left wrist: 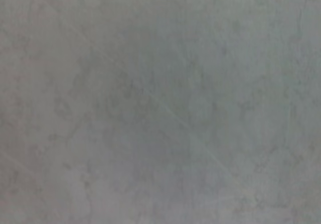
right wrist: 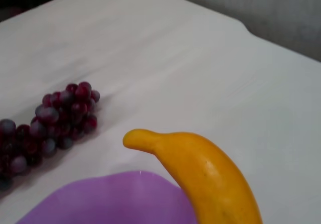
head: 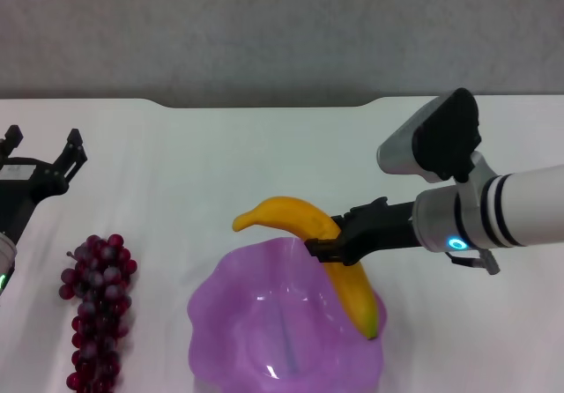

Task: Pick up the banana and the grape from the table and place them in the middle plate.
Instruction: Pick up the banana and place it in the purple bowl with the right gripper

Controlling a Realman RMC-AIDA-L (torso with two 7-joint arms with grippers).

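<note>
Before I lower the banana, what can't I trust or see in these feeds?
- Head view: plate near rim and grape bottom cut off by the frame edge.
- Head view: right gripper covers the banana middle; whether it touches the plate is unclear.
- Left wrist view: only blurred grey surface.
- Right wrist view: own fingers unseen.

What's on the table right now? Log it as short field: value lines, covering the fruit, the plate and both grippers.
banana: held over the far right rim of the middle plate, not lying in it
grape: on the table, left of the plate, untouched
right gripper: shut on the banana's middle
left gripper: open, at the table's left edge, beyond the grape
task state: neither fruit released in the plate
</note>
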